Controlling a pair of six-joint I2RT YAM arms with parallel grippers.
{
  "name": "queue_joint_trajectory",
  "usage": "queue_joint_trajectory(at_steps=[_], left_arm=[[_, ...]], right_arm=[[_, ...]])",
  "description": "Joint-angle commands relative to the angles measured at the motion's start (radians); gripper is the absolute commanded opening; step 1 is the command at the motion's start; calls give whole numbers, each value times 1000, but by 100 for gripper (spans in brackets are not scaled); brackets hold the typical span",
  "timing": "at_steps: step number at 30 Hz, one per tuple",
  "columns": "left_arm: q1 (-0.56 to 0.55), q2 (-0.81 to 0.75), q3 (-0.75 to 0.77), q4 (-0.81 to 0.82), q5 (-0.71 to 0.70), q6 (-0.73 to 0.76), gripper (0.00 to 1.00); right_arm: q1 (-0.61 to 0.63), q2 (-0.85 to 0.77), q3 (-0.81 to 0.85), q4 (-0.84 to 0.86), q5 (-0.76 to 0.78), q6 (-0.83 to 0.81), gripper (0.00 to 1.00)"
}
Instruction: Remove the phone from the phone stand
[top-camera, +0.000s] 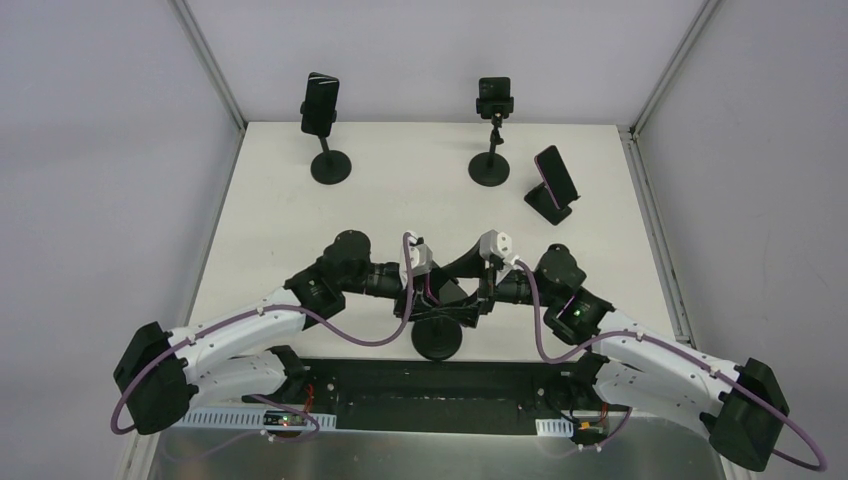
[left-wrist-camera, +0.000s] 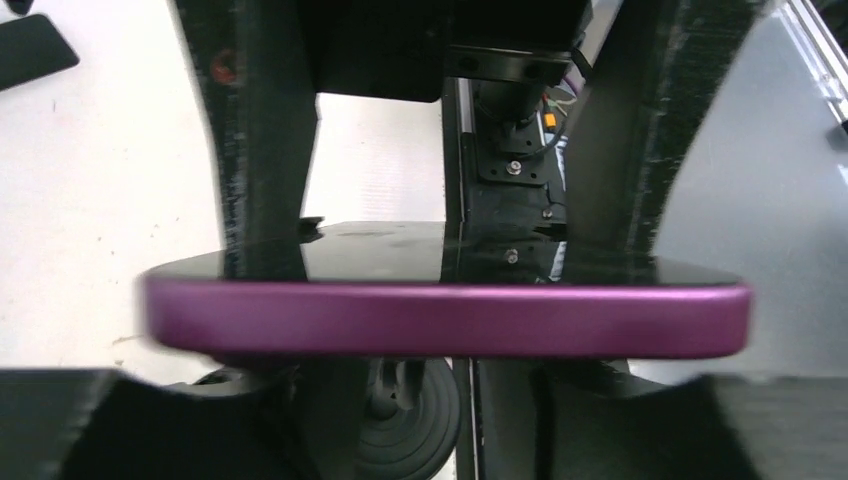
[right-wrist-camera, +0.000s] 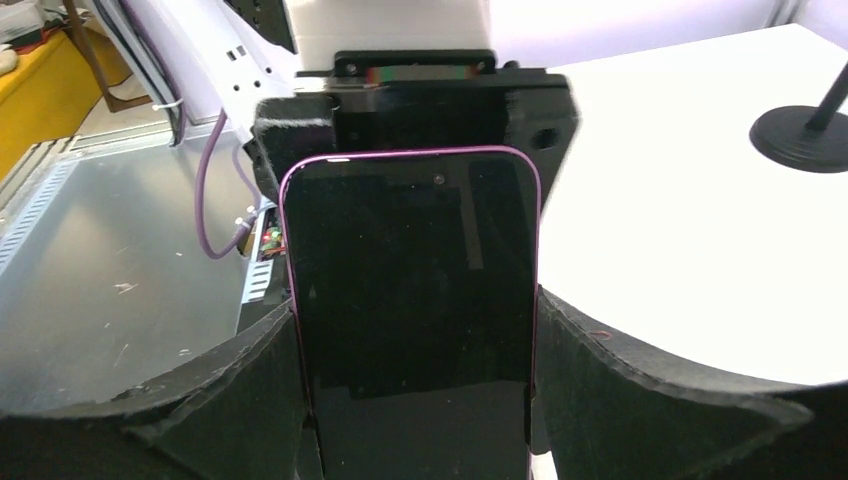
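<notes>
Right wrist view's bottom edge cuts off the phone (right-wrist-camera: 410, 290); overhead, left tool (top-camera: 428, 303) and right tool (top-camera: 480, 300) hide most of the stand (top-camera: 438, 342).

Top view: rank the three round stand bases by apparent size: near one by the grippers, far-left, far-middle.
1. near base, largest, but also nearest the camera.
2. far-left base and far-middle base: look alike, not ranked.

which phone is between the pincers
The near phone, on the front stand, flanked by the left pincer and right pincer; the back-left phone, back-centre phone and tilted right phone stand alone.
</notes>
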Motion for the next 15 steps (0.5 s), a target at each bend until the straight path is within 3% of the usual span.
queue_joint_trajectory(at_steps=[1,2,3,15], left_arm=[[-25,21,88,109,40,-21,24],[-25,26,92,108,31,-27,5],[-24,30,95,109,20,-32,0],[-12,4,52,109,-80,37,0]], right_arm=[[-2,8,-5,96,32,10,0],[-1,3,-7,95,28,13,0],[-1,0,-9,92,24,14,0],[-5,-81,60,-218,-196,-41,0]])
